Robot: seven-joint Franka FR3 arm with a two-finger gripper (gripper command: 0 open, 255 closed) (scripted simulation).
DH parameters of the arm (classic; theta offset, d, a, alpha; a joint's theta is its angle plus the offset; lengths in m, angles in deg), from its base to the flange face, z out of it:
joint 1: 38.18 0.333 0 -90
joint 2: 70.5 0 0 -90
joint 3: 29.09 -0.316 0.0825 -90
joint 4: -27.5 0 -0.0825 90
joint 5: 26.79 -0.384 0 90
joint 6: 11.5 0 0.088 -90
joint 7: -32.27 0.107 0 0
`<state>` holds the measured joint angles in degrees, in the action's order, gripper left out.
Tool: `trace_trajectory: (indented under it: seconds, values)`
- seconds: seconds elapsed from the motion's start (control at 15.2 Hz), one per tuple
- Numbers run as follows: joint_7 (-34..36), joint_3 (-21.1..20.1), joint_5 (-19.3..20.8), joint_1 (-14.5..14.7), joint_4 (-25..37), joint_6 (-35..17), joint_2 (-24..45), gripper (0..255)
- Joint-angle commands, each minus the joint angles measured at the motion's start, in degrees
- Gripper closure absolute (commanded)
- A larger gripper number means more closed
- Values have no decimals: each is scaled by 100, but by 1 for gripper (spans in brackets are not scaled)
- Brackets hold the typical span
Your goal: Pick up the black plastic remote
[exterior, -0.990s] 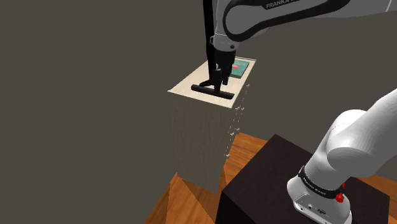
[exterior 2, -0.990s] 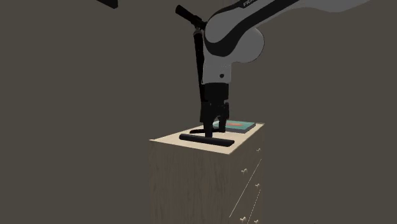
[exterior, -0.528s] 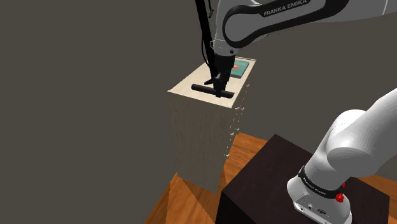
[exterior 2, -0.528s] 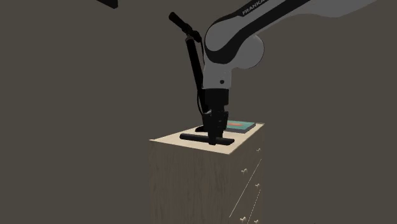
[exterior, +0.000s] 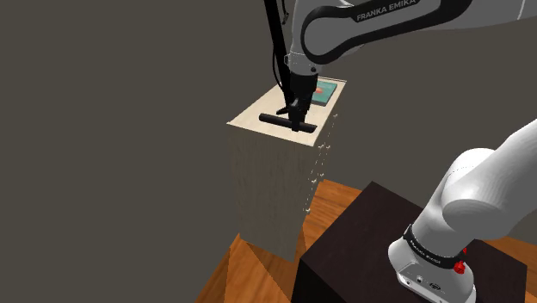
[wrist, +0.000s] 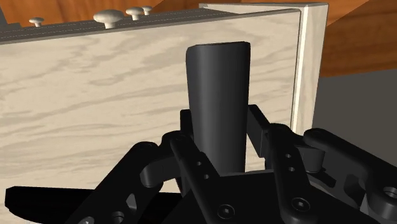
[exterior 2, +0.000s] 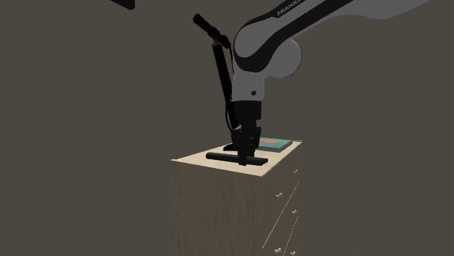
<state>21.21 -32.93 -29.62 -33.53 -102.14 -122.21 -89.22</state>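
The black remote [exterior: 277, 119] is a long, narrow bar lying across the near end of a light wood dresser's top [exterior: 249, 120]. My black gripper [exterior: 298, 121] comes straight down onto it, off centre toward the shoulder view's right. In the second exterior view the gripper [exterior 2: 244, 158] sits low on the remote [exterior 2: 220, 156], which rests on the dresser top [exterior 2: 190, 158]. In the wrist view the fingers [wrist: 191, 133] press both sides of the remote [wrist: 216, 95], so the gripper [wrist: 222, 124] is shut on it.
A teal book with a red patch [exterior: 324, 91] lies at the far end of the dresser top, just behind the gripper. Drawer knobs [wrist: 107, 18] line the dresser's front. My dark stand [exterior: 361, 250] is close beside the dresser on a wooden floor [exterior: 258, 271].
A second ago the fingers stood open astride the remote. They have since dropped a little and shut on it. Nothing has visibly moved in the last half second.
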Motion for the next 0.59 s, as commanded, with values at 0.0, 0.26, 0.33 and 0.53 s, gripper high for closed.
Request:
trace_trajectory:
  seconds: [0.0,0.26,0.33,0.53]
  values:
    - [1,-2,-5,6,79,116,-20,255]
    - [8,4,-1,3,351,429,-60,255]
    - [10,6,1,3,422,506,-67,255]
    - [15,10,4,1,640,739,-81,255]
